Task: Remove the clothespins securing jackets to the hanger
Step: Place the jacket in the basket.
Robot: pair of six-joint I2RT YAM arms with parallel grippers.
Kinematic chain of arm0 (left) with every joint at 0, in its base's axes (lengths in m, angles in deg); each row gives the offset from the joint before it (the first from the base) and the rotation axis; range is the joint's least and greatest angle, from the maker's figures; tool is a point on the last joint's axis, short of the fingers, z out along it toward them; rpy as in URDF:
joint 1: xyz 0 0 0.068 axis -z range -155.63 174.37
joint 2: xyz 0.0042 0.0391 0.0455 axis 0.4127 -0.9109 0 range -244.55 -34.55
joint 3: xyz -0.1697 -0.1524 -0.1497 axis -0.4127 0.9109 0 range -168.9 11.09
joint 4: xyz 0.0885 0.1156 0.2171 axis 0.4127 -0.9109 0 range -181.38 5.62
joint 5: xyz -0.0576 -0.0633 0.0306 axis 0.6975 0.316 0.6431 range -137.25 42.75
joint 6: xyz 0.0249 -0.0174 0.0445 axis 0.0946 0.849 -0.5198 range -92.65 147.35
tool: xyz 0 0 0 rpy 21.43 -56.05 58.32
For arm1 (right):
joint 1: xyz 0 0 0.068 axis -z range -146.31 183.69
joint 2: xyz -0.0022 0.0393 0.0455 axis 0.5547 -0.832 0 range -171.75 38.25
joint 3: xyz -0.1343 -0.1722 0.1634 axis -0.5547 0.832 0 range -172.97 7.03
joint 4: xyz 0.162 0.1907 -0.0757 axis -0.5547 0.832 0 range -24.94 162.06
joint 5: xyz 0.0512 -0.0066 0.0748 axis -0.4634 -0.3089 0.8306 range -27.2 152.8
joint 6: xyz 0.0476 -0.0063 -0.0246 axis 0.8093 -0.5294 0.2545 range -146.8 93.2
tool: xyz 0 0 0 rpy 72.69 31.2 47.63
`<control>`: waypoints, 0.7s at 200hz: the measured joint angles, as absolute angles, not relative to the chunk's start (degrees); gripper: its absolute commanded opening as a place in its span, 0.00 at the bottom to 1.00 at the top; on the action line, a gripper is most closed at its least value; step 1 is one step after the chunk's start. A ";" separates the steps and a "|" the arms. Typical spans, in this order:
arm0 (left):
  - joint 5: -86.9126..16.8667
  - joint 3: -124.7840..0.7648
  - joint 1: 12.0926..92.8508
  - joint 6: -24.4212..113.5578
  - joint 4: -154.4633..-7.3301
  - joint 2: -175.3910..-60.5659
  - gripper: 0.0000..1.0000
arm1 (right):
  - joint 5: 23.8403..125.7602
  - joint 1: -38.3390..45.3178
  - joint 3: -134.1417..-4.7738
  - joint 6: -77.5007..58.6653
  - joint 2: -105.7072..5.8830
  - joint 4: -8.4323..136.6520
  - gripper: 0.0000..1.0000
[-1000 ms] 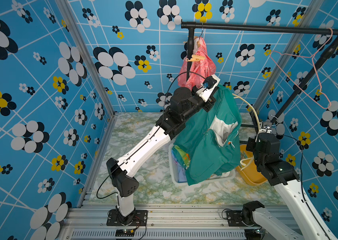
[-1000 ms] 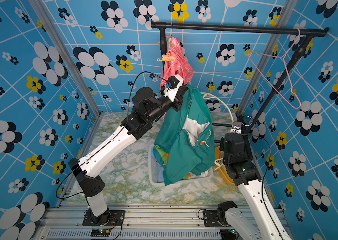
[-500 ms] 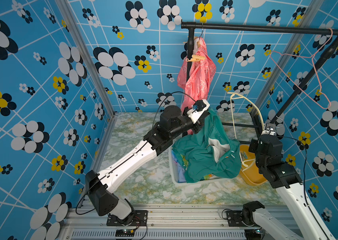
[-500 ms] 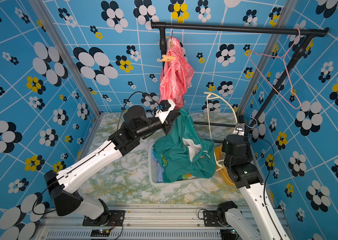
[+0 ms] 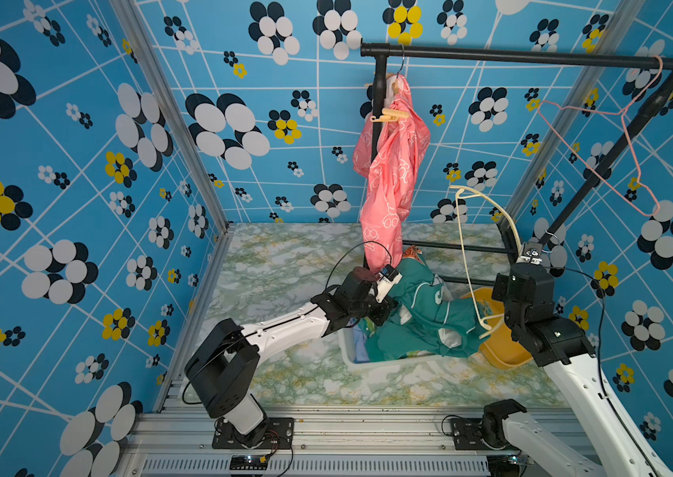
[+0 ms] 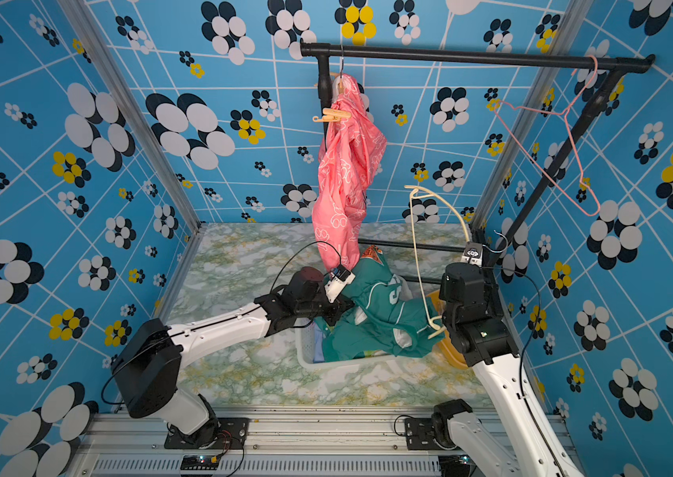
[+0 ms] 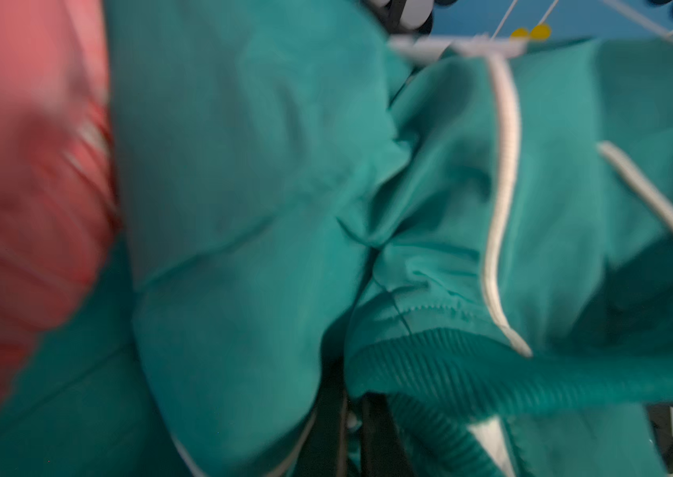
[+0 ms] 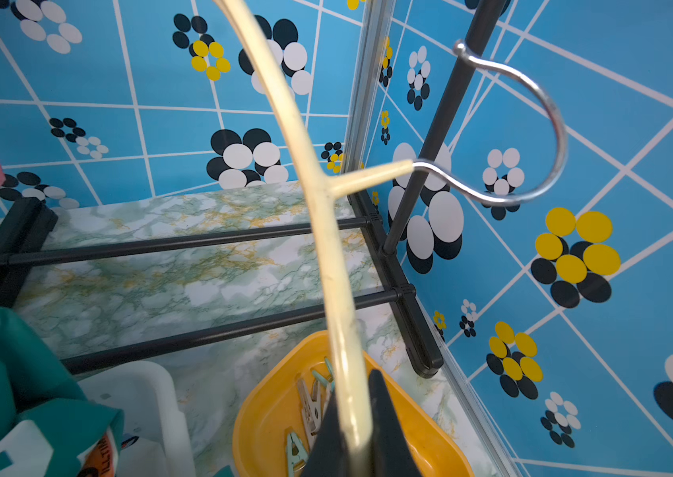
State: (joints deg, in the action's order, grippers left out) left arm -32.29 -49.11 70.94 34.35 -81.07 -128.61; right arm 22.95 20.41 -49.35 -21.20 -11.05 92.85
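One tan clothespin (image 5: 388,117) grips the shoulder of the pink jacket (image 5: 392,173) hanging from the black rail (image 5: 533,58). In both top views it sits at about 12 o'clock from the left gripper (image 7: 353,388), well apart from it. That gripper's jaws are pinched together on the teal jacket (image 5: 425,314), whose folds drape over it and spill toward 3 o'clock into the white basket (image 5: 388,363). The right gripper (image 8: 353,392) is clamped on the lower arm of a cream hanger (image 8: 326,247), held roughly upright above the yellow tub (image 8: 268,417) at 3 o'clock of the basket. Several loose clothespins (image 8: 310,406), tan and pale green, lie in that tub, just beneath the right gripper's tips.
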 measured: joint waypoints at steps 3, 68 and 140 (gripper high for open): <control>-32.71 -48.94 70.94 34.81 -81.35 -129.53 0.00 | 22.92 20.41 -49.35 -21.17 -10.96 92.90 0.00; -45.93 -48.85 71.68 35.51 -84.43 -135.34 0.00 | 22.33 20.41 -49.35 -21.13 -9.06 93.22 0.00; -55.35 -48.98 72.08 32.01 -93.24 -125.97 0.88 | 22.31 20.46 -49.35 -20.74 -9.21 93.44 0.00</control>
State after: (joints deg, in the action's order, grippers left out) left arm -55.35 -48.98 72.08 32.01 -93.24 -125.97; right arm 22.31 20.46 -49.35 -20.74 -9.21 93.44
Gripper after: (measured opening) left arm 0.612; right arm 0.098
